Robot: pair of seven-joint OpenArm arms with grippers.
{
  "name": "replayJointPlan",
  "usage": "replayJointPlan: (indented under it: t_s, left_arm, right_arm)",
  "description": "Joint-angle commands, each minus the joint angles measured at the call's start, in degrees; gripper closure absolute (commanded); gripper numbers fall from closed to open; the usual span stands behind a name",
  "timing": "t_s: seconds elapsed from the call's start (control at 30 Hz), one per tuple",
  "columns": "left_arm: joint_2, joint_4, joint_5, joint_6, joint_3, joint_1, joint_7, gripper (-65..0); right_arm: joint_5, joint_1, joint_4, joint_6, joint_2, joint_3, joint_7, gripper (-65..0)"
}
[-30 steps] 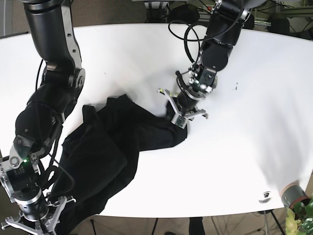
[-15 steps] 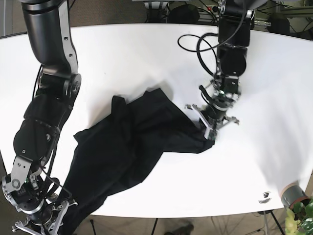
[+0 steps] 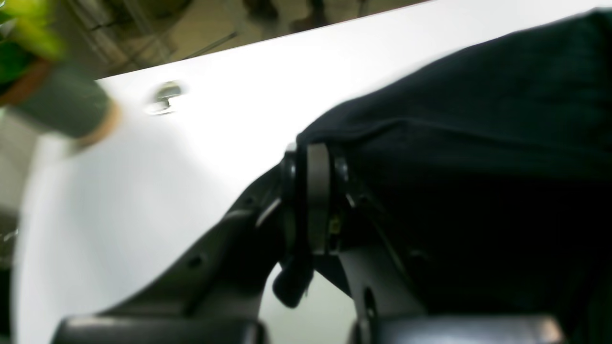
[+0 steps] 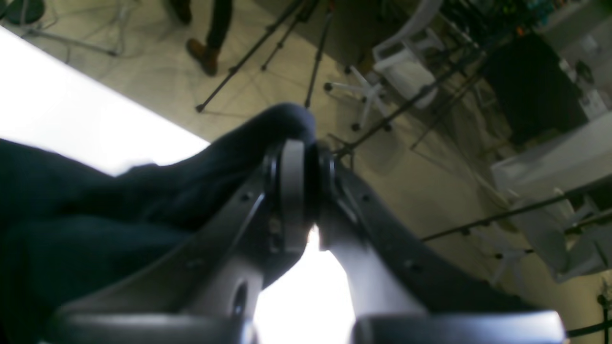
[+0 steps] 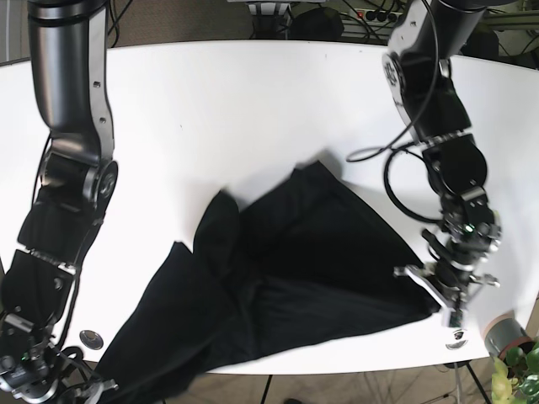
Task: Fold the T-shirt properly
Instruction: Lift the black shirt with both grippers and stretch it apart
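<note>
The left hand (image 5: pixel 445 296) is closed on a corner of the black T-shirt (image 5: pixel 295 278), with the hem pinched between its fingers (image 3: pixel 318 191), as seen in the left wrist view. Just beyond this hand, toward the near edge of the counter (image 5: pixel 253 109), a small metal disc (image 5: pixel 456 339) is set into the surface, and past that a grey pot (image 5: pixel 505 335) with a green plant is seen at the corner.

The right hand (image 4: pixel 301 181) is likewise closed on cloth: in its wrist view a fold of the dark fabric is clamped between the two fingers (image 4: pixel 291 191), and behind it only floor, tripods and chairs are seen, so this hand is held off the near edge of the counter. In the base view it is almost out of frame at the bottom corner.

Compared with half a second ago, the left hand has been carried well away from the middle of the counter to its near edge, and the cloth behind it has been drawn out from a bunched heap into a broad, flatter sheet. The right hand has been drawn further down and off the edge. The shirt is thereby stretched between the two hands, with ridges and a doubled-over flap left near its middle. This is judged to be the spreading stage; no fold is yet made, and smoothing is probably needed first.
</note>
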Motion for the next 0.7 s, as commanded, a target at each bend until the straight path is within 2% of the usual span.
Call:
replayJointPlan:
  t_s: [0.0,0.17,0.37,0.43,0.5,0.67]
  left_arm:
    - [-2.58,0.82,-0.61,-0.32,-0.98,-7.09,-0.52,0.0]
    - [-5.39,-0.68,-0.61,-0.49,-1.77,-14.47,0.18,0.0]
    - [-8.82,-3.32,-0.61,-0.49,-1.86,-22.73,0.18,0.0]
    - [-10.31,-4.28,-0.61,-0.49,-1.86,-24.05,0.18,0.0]
    - [-11.37,-5.78,-0.70,-0.49,-1.95,-25.20,0.18,0.0]
    - [-11.72,-7.27,-0.79,-0.58,-2.04,-24.93,0.18,0.0]
  right_arm:
    - [0.41,6.38,-0.22,-0.86,0.90,0.19,2.09,-2.1]
    - [-0.12,11.83,-1.71,-0.86,1.16,0.10,3.14,-2.1]
    - [0.06,12.91,-1.97,-0.86,3.80,0.10,3.14,-2.1]
    - [0.06,12.91,-1.97,-0.86,4.06,0.36,3.14,-2.1]
    - [0.41,12.91,-1.80,-0.86,5.47,0.45,3.14,-2.1]
    - [0.50,11.12,-1.01,-0.78,7.58,0.72,3.14,-2.1]
